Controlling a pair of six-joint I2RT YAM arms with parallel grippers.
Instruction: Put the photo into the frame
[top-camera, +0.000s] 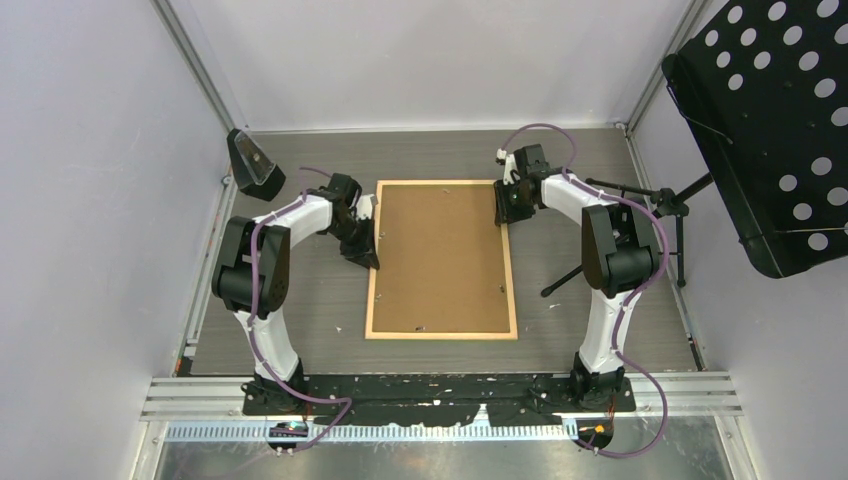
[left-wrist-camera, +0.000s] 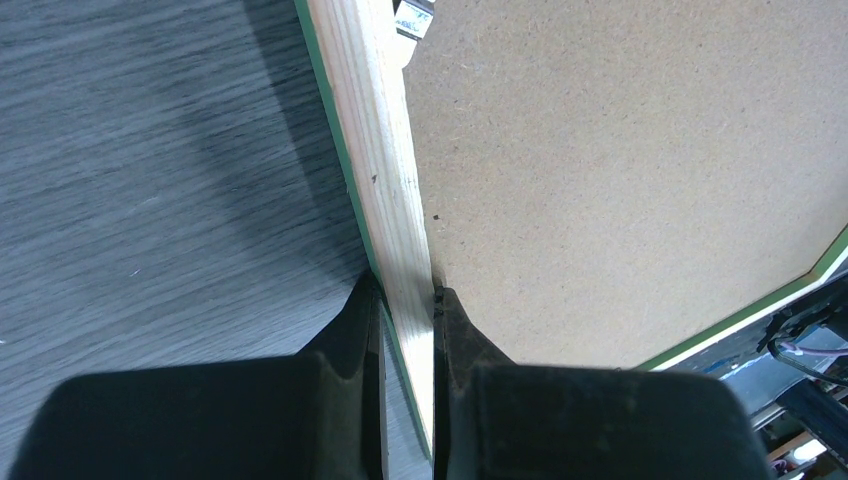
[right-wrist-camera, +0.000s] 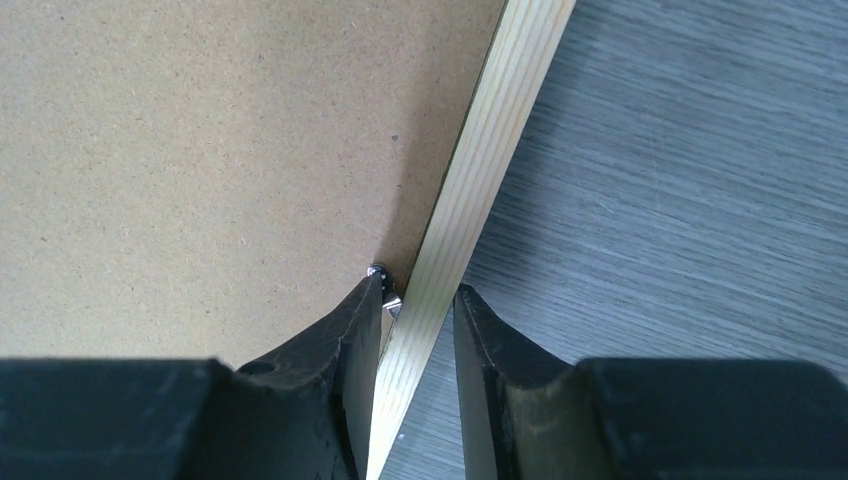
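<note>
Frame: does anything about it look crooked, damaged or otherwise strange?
Nothing stands out. The frame lies back up, roughly square to the table. Its backing sits flat inside the rails, and no damage is visible. No photo is in view.

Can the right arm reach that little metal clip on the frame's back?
Probably yes: the right fingers straddle the frame edge, one fingertip beside the clip, nothing covering it.

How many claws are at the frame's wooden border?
2. The left claw grips the frame's left rail; the right claw straddles its right rail. None hidden.
</note>
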